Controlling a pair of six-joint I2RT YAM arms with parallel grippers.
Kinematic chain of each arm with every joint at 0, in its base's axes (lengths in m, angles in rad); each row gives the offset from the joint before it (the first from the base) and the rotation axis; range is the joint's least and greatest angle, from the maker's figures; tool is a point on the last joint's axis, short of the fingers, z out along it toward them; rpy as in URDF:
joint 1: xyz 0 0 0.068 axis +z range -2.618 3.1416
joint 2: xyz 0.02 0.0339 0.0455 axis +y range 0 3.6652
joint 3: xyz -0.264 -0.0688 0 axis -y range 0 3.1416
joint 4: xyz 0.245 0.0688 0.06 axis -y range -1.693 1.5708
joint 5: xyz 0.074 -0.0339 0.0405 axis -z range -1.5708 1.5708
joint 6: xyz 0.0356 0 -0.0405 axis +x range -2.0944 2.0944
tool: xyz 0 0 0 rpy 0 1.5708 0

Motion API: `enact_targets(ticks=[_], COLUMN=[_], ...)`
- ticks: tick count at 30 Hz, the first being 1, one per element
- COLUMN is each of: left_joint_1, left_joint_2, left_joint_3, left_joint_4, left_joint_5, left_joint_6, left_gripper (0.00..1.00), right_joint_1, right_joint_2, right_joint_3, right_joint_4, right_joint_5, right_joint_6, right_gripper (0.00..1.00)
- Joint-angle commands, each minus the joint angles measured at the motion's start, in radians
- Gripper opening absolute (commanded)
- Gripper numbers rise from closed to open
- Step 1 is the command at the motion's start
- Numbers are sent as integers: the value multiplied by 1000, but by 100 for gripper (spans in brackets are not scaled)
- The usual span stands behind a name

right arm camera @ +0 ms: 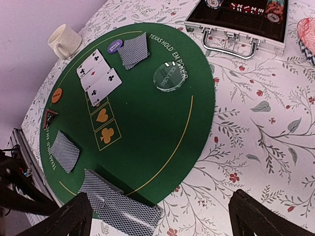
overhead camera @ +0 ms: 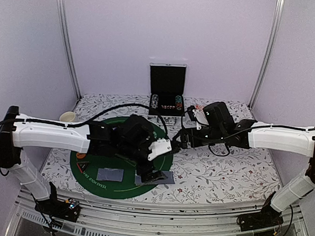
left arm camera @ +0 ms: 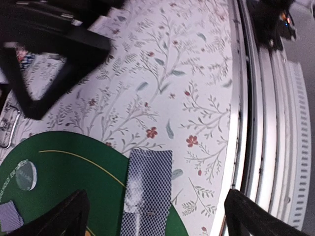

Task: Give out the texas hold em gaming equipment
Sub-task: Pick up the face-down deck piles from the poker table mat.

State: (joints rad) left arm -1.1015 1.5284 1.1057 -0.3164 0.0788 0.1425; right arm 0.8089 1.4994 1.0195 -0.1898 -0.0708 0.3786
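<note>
A white cloth (right arm camera: 256, 123) printed with leafy sprigs and small red flowers covers the counter, and pale lilac walls close it in. A round green felt mat (right arm camera: 147, 128) lies toward the near edge, left of centre. On it are lattice-backed grey-blue playing cards (right arm camera: 120, 204) fanned at the near rim, white face-up cards (right arm camera: 98, 73), a clear glassy disc (right arm camera: 170, 76), a flat orange disc (right arm camera: 57, 95) and a black triangular marker (right arm camera: 49, 118). A ribbed metal case (right arm camera: 241, 29) sits at the far edge and a white mug (right arm camera: 64, 40) at the left edge. The left gripper (left arm camera: 156, 194) hangs over the fanned cards, jaws wide and empty. The right gripper (right arm camera: 161, 194) is likewise spread, holding nothing.
</note>
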Motion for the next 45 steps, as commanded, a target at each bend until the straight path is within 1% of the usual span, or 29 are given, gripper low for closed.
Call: enact_targets(ticks=[1,3,5,7,8,11,17,21,25,31,36,38,41,45], left_joint_1=[-19,-19,-19,-18,-18,-15,20,29,54,78,81,81,86,94], left_joint_2=[137,186,242,300,320,333,339,355,364,375,391,392,384,351], left_joint_3=[50,48,53,94,111,95,75,73,62,51,46,42,33,-6], left_joint_4=[-207,-176,-112,-115,-117,-91,-98,-93,-86,-98,-79,-66,-54,-22], left_joint_5=[-36,-74,-143,-180,-177,-102,-92,-28,30,83,85,83,98,111], left_joint_6=[245,262,259,231,221,224,204,200,192,199,198,194,194,191], left_gripper=[98,98,98,98,98,98,98,98,98,98,90,85,73,68], right_joint_1=[-13,-14,-14,-13,-14,-13,-13,-14,-28,-38,-39,-38,-37,-40], right_joint_2=[48,65,87,106,112,114,108,121,113,105,115,117,120,125], right_joint_3=[-27,-44,-50,-49,-49,-56,-66,-62,-78,-101,-101,-100,-103,-120], right_joint_4=[-31,-30,-31,-30,-30,-27,-27,-28,-50,-41,-34,-32,-31,-22], right_joint_5=[-95,-99,-103,-118,-122,-119,-112,-121,-85,-111,-122,-129,-132,-153], right_joint_6=[83,102,109,110,111,112,110,107,133,151,155,156,154,150], right_gripper=[99,99,99,99,99,99,99,99,99,99,99,99,99,99])
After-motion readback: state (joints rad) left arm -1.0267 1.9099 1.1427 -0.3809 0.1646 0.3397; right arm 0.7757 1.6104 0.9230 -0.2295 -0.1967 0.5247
